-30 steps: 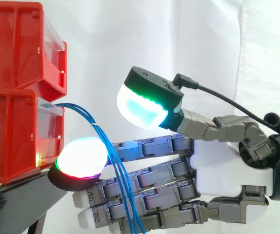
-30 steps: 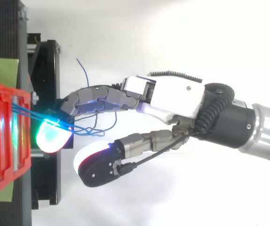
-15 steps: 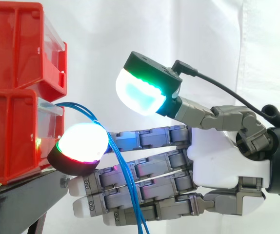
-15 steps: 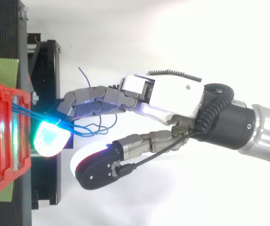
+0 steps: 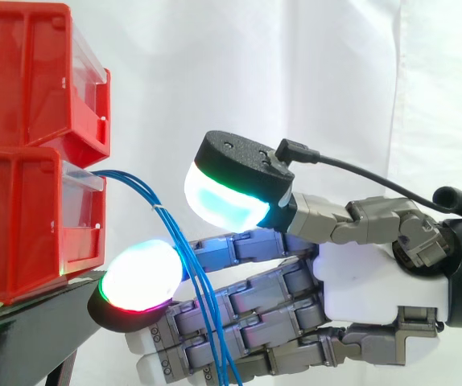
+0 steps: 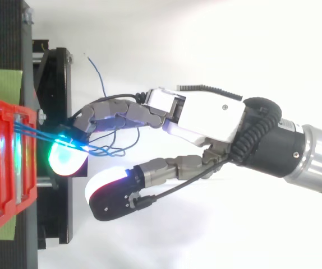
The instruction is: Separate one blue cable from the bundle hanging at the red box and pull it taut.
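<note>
Side view — cables (image 5: 138,185) (blue), crossing robot hand (image 5: 360,281)

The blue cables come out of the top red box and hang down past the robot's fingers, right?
Not quite. The side view shows the blue cables coming out of the lower red box, not the top red box. They do hang down past the fingers of the hand.

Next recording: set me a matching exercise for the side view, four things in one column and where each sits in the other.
Things:
1. blue cables
2. red bins
3. black stand
4. hand

Places:
A. under the bins, lower left
B. reaching in from the right, fingers stretched toward the bins
C. stacked at the left edge
D. hanging down from the bins' front

Pairs: 1-D, 2-C, 3-A, 4-B
</note>
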